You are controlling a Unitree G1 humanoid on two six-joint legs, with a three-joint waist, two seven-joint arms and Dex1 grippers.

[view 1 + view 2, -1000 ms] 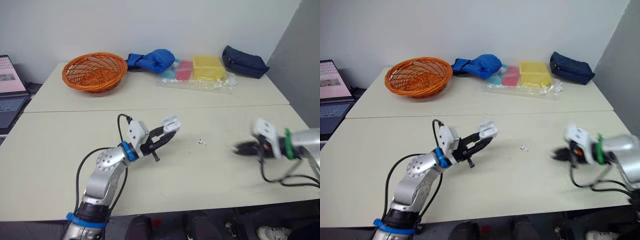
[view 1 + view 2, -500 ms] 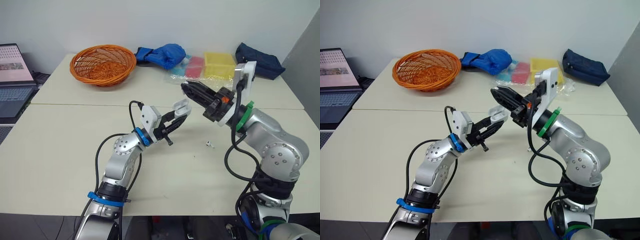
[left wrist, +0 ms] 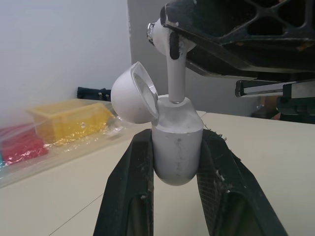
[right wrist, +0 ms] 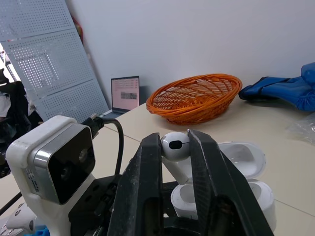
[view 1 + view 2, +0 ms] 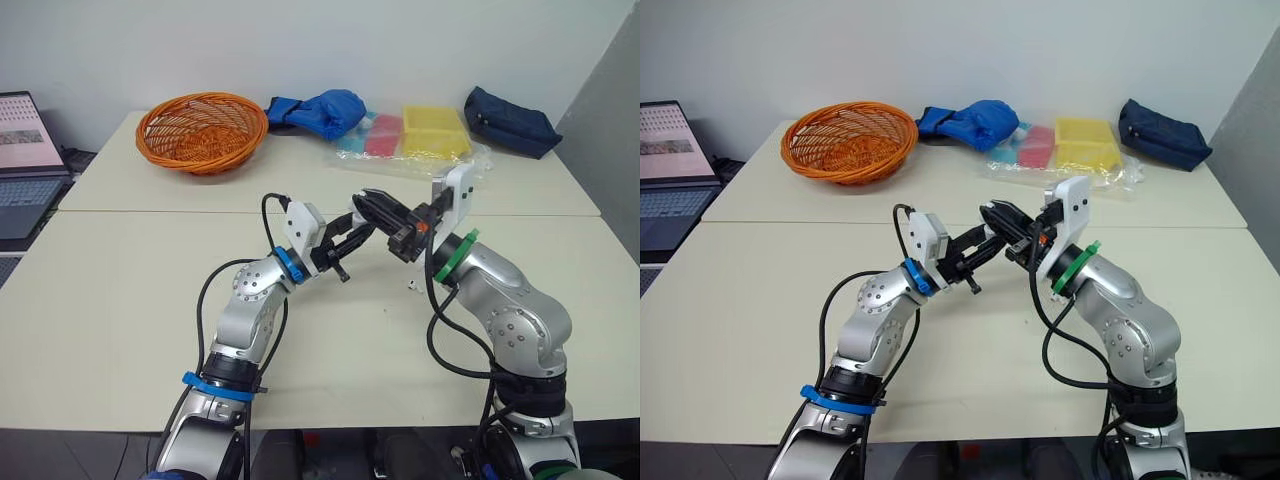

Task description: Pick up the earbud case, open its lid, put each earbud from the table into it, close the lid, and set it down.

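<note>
The white earbud case stands upright between the fingers of my left gripper, which is shut on it above the table's middle. Its lid is hinged open. My right gripper comes in from the right and is shut on a white earbud. The earbud's stem points down into the case's open top. A second small white earbud lies on the table beneath my right forearm.
Along the far table stand an orange wicker basket, a blue cloth bundle, yellow and red boxes in clear plastic and a dark blue pouch. A laptop sits at the far left.
My right arm has swung in from the table's right side to the case and raised its gripper to the open top. The left gripper has held the case nearly still. The camera shifted.
</note>
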